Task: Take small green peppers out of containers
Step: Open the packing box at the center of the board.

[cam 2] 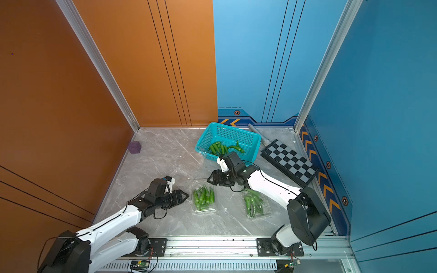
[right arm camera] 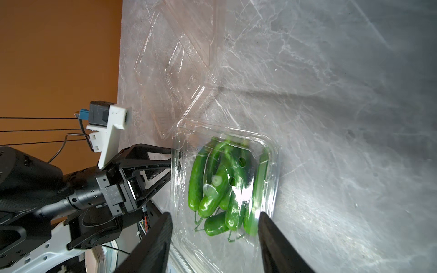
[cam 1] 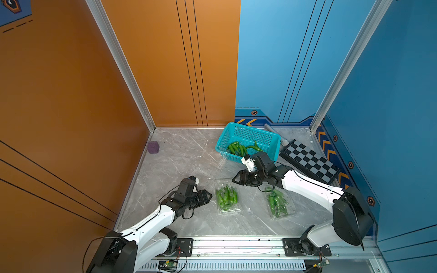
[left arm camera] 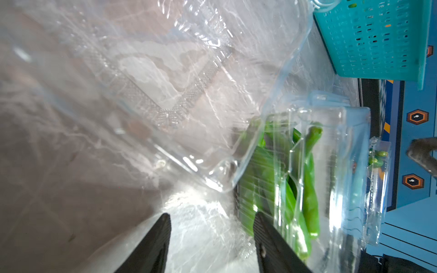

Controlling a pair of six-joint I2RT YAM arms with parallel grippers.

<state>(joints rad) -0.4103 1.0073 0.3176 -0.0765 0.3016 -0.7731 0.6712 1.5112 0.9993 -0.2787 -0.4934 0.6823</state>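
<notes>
Three clear containers lie on the marble table. The middle one point(cam 1: 229, 211) holds small green peppers point(cam 1: 226, 197) under its lid. My left gripper point(cam 1: 209, 196) is open at its left side, fingertips close to the rim. My right gripper point(cam 1: 235, 179) is open over its far end. In the right wrist view this container point(right arm camera: 208, 250) and its peppers point(right arm camera: 212, 189) show between the fingers of my right gripper point(right arm camera: 214, 215). My left gripper point(left arm camera: 211, 217) has table and the edge of this container in view between its fingers. An empty container point(cam 1: 203, 170) lies open behind. A third one point(cam 1: 292, 210), holding peppers point(cam 1: 277, 203), sits partly under my right arm.
A teal basket point(cam 1: 250, 136) with several peppers point(cam 1: 241, 148) stands at the back, just behind my right wrist. A chessboard point(cam 1: 309, 160) lies at the right wall with a grey rod point(cam 1: 275, 132) behind it. A purple cube point(cam 1: 153, 147) sits by the left wall.
</notes>
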